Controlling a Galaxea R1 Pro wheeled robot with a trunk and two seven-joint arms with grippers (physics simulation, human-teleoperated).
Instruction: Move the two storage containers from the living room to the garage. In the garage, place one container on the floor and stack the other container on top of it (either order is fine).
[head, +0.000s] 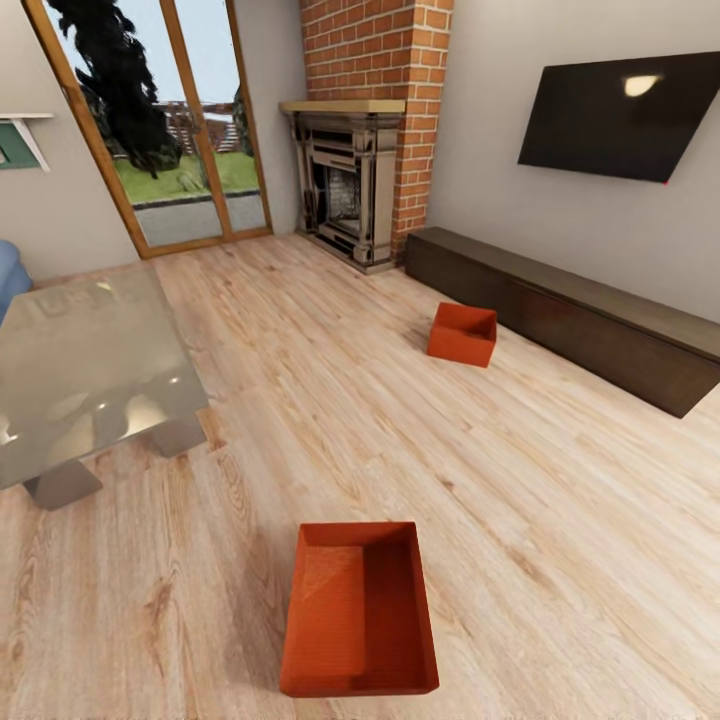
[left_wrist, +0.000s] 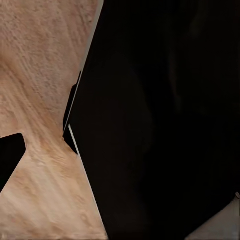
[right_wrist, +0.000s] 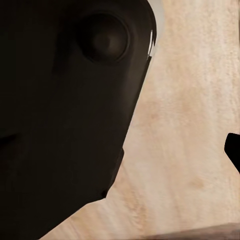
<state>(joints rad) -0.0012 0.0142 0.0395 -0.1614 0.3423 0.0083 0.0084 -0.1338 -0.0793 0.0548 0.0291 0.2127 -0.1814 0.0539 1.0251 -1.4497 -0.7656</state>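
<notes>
On the light wood plank floor (head: 330, 370) of the living room, two orange-red bins are seen in the head view. Near bin (head: 358, 610): rectangular, low-walled, set flat on the planks at the lower middle of the view, open side up, nothing inside. Far bin (head: 462, 334): same colour and build, set on the floor just beside the long dark cabinet (head: 580, 315), well apart from the near bin.

Cabinet: low, run along the right wall under a black TV (head: 625, 115) mounted on that wall. Fireplace (head: 345, 185): dark surround, wood mantel, red brick chimney above, placed in the corner. Glass doors (head: 165, 120): wood-framed, lawn and tree seen through them. Glass-topped coffee table: on pale block legs, at the left, apart from both bins.

No brand, label or writing can be read on any item.

Left wrist view: dark robot body (left_wrist: 160, 120) over plank floor. Right wrist view: dark robot body (right_wrist: 65, 110) over plank floor. Whether either hand is spread or pressed together cannot be told.
</notes>
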